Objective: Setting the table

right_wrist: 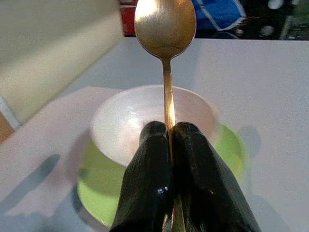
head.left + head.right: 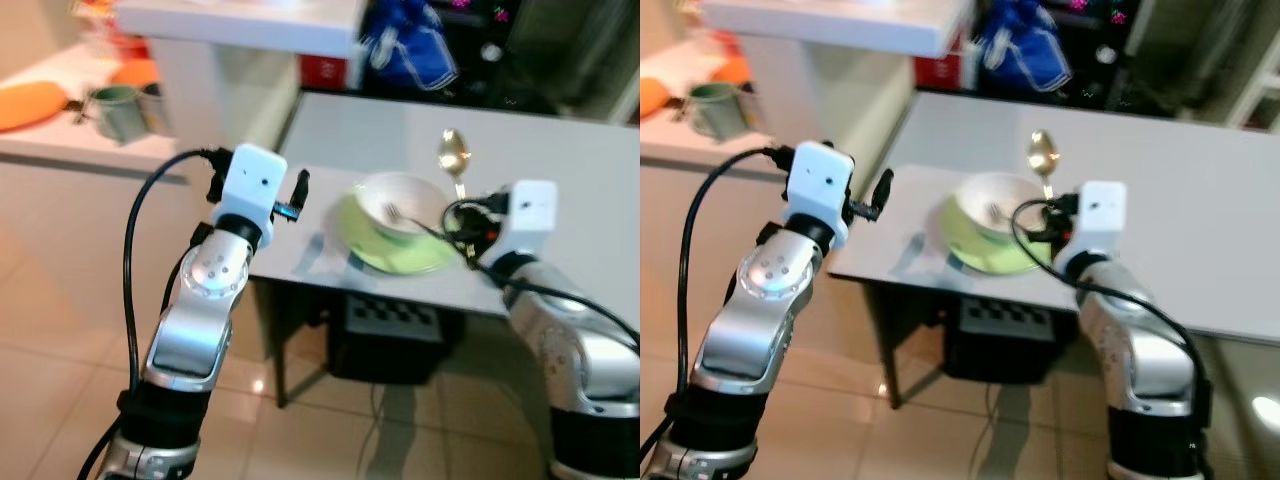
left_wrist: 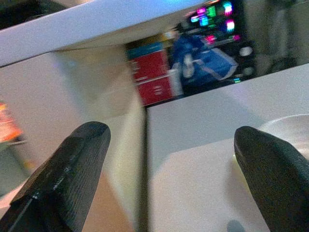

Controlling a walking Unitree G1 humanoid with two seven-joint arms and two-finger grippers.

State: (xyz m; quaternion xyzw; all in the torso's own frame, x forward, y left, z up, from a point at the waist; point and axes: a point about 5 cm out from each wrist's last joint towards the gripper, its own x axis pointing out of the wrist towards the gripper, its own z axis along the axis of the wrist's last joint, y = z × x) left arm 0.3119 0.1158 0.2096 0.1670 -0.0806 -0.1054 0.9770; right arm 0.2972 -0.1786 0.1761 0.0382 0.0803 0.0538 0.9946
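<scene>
On table (image 2: 560, 150), near edge: white bowl (image 2: 402, 205) already sits on green plate (image 2: 395, 252). Right gripper (image 1: 170, 145) pinches gold spoon (image 1: 165, 29) above bowl, not yet placed; left gripper (image 3: 169, 169) spread, empty, left of plate.

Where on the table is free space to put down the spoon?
The right hand holds the spoon above the white bowl on the green plate. The grey table is bare to the right of the plate and behind it. The left corner, between the plate and the left hand, is narrower.
</scene>
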